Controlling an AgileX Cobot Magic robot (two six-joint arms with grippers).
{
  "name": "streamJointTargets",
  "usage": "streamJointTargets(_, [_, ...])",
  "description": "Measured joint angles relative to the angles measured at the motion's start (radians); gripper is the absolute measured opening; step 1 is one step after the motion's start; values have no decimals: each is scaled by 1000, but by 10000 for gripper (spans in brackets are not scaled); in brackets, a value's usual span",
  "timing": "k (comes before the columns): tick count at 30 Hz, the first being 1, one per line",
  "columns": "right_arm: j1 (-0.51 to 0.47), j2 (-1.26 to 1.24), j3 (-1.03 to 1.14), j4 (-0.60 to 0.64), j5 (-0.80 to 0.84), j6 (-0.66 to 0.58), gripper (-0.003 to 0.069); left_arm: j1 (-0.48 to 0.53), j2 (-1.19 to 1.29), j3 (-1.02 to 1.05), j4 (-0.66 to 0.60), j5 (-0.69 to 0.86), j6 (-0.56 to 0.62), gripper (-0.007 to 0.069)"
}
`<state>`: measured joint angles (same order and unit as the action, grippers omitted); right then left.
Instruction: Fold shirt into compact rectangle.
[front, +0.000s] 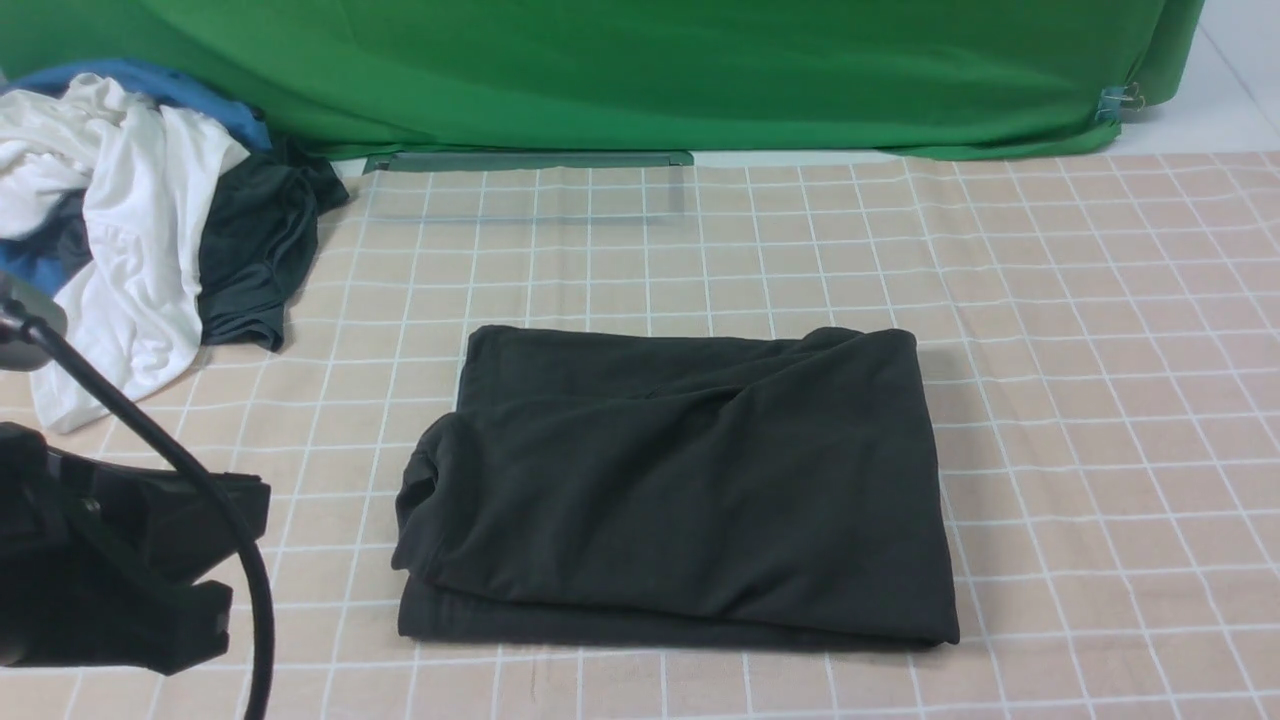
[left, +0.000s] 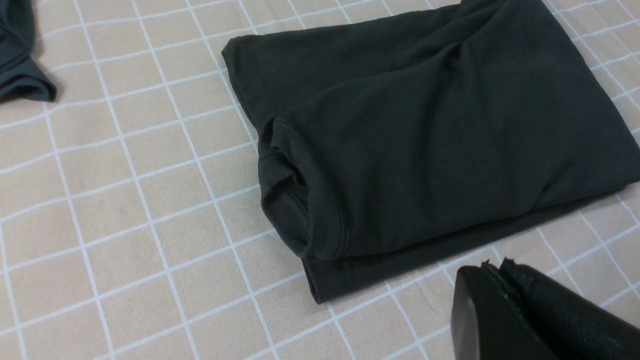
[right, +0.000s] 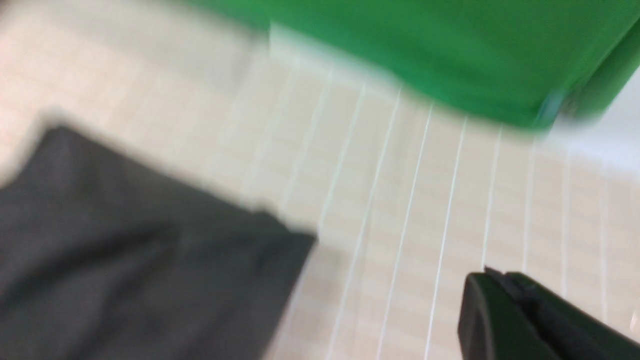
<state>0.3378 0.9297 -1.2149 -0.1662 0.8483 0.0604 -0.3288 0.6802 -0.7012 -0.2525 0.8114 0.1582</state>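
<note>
I observed the shirt (front: 680, 485) lying folded into a rough rectangle at the middle of the checked tabletop (front: 1100, 400), nearer its front edge. The left gripper (left: 492, 270) had its jaws pressed together, empty, raised above the table to the left of the shirt. The right gripper (right: 492, 280) was likewise closed and empty, apart from the shirt. A clothes pile (front: 140, 220) occupied the far left corner.

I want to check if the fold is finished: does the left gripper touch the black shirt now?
Apart. In the left wrist view, the shut left gripper sits off the shirt, with a strip of bare checked cloth between them.
</note>
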Motion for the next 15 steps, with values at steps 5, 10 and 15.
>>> streamJointTargets(5, [0, -351, 240, -4, -240, 19, 35, 0, 0, 0, 0, -4, 0, 19])
streamJointTargets(10, [0, -635, 486, -5, -439, 5, 35, 0, 0, 0, 0, -25, 0, 19])
streamJointTargets(15, [0, -818, 638, -6, -537, 3, 44, 0, 0, 0, 0, -53, 0, 19])
